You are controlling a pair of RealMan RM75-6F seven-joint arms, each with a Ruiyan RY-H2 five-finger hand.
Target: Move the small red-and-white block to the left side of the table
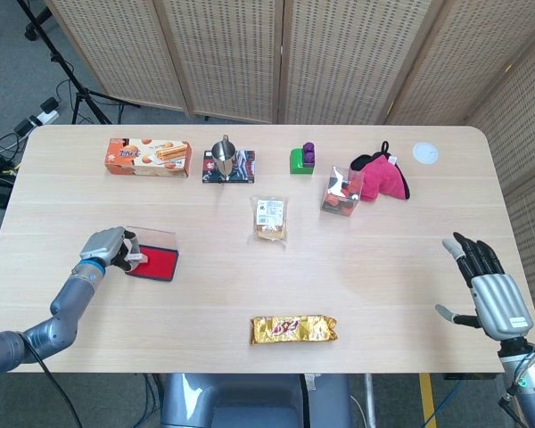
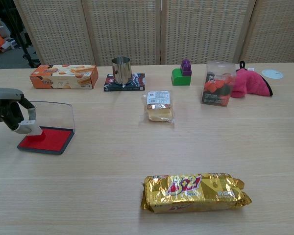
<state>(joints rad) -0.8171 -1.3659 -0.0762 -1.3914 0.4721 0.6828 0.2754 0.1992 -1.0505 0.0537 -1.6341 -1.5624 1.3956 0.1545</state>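
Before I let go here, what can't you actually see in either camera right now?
- Left hand, chest view: cut off by the left edge; fingers cover its contact with the red-and-white block.
- Right hand: outside the chest view.
- Print on the orange box: too small to read.

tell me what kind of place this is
Probably a robot lab or test room: a light wood table set with unrelated snacks and toys, woven folding screens behind it, and tripod legs with cables on the floor.

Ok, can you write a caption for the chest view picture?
Left hand touching the red-and-white block at the table's left side.
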